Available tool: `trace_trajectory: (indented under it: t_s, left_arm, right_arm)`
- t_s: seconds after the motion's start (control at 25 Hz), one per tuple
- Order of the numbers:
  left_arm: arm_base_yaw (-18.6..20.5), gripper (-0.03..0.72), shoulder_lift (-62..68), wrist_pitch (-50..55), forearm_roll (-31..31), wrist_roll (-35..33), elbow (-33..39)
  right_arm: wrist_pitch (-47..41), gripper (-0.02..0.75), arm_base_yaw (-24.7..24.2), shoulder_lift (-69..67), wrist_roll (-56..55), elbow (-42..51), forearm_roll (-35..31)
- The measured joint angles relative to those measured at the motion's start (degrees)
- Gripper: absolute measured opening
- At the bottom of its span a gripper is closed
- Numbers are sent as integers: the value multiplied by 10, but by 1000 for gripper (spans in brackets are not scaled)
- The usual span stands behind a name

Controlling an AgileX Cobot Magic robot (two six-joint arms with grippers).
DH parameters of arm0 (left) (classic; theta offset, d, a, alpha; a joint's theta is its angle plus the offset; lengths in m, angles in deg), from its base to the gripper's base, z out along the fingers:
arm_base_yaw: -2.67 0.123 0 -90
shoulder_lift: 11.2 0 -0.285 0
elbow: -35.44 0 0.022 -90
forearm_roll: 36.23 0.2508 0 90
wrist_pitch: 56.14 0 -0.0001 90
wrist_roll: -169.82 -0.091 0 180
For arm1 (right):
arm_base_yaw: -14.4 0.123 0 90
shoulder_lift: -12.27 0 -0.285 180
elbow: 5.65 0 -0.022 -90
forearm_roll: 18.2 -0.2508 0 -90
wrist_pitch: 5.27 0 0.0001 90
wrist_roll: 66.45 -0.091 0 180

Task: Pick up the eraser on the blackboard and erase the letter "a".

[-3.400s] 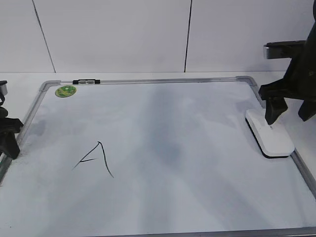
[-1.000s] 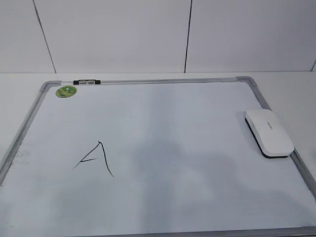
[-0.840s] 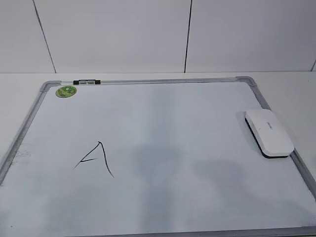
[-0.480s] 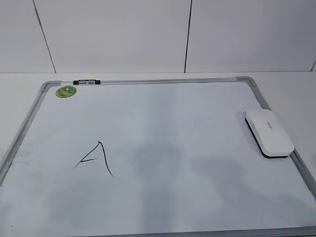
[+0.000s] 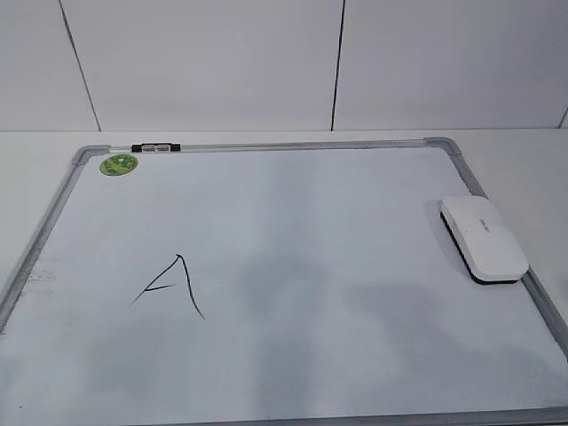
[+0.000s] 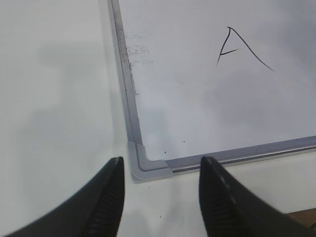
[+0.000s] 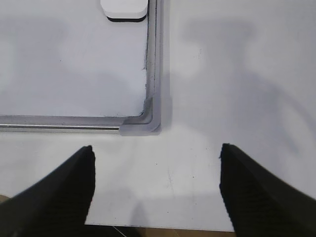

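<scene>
The white table [image 5: 515,151] takes up the whole scene, backed by a pale panelled wall [image 5: 204,62] with dark seams. Lying flat on the table is the blackboard [image 5: 355,222], a white dry-erase board in a grey metal frame with rounded corner pieces.

The eraser [image 5: 484,238], a white glossy block with a dark underside, lies on the board against its right frame rail. In the right wrist view its near end [image 7: 124,9] shows ahead of the right gripper [image 7: 155,185] and slightly to its left, well apart from it, with bare board and the frame corner between them. The only mark on the board is an angular letter "A" [image 5: 171,286] in thin black marker, which is the letter "a" of the task. It sits ahead and to the right of the left gripper [image 6: 160,197], well apart, with nothing lying between.

A black-and-clear marker [image 5: 155,147] lies along the far frame rail, and a round green sticker [image 5: 118,164] sits just below it in the far left corner. Some grey smudging [image 6: 138,49] marks the board beside the left rail.

The left gripper hovers over bare table just off the board's near left corner piece [image 6: 148,165], jaws apart and holding nothing. The right gripper hovers off the near right corner piece [image 7: 145,121], jaws spread wide and empty. Neither arm shows in the exterior view.
</scene>
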Motion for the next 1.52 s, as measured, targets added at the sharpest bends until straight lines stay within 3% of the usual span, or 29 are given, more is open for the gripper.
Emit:
trace_trajectory:
  t_s: [0.64, 1.16, 1.52]
  left_arm:
    - [0, 371, -5, 0, 0, 1, 0]
    - [1, 371, -138, 0, 0, 1, 0]
    - [1, 371, -146, 0, -2, 1, 0]
  right_arm:
    - [0, 594, -1, 0, 0, 0, 1]
    - [0, 594, -80, 99, 0, 0, 5]
    - [-1, 594, -82, 155, 0, 0, 7]
